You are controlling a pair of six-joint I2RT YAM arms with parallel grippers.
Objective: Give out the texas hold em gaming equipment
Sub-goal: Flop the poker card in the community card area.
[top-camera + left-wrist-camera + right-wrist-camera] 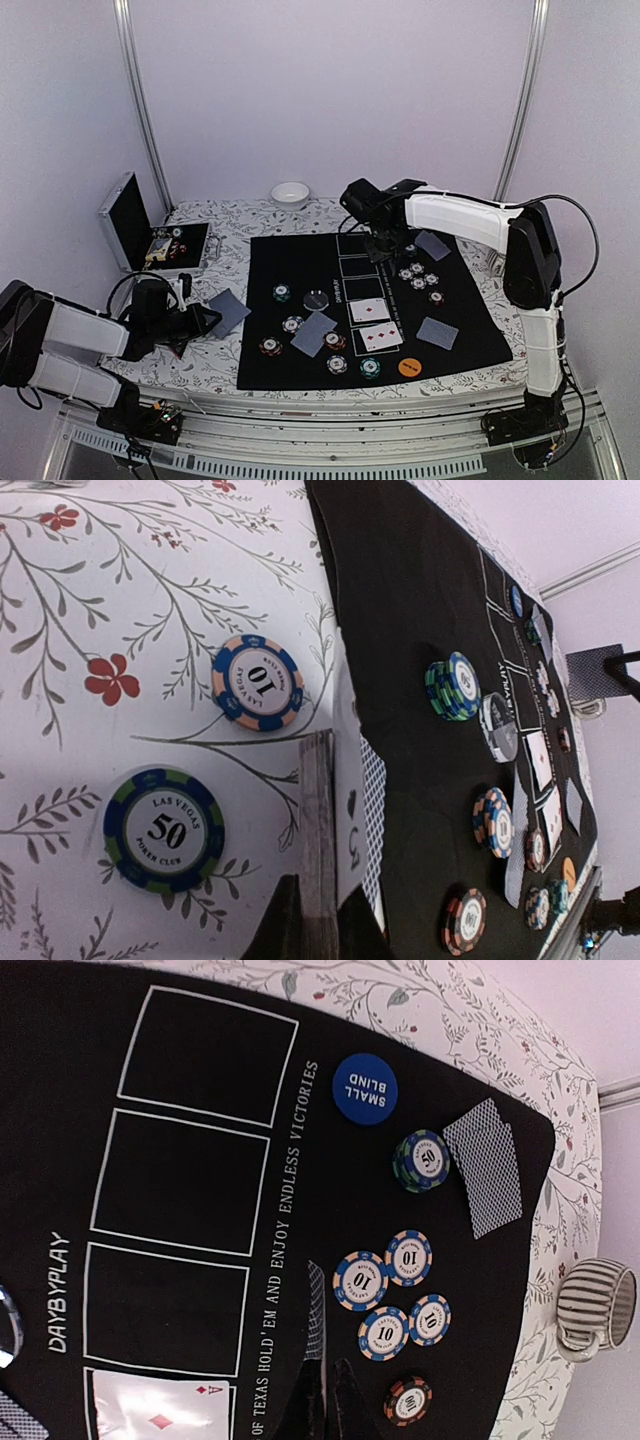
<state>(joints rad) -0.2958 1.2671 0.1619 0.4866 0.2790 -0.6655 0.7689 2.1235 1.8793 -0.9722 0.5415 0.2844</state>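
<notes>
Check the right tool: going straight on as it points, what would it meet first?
Probably the black mat, at its printed lettering beside the 10 chips; the right tool, shut on a playing card, has nothing else ahead. Depth is unclear.

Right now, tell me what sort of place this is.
Probably a robotics lab booth dressed as a poker table: plain walls with metal frame posts, a black Hold'em mat on a floral tablecloth, and chips and cards dealt across it.
</notes>
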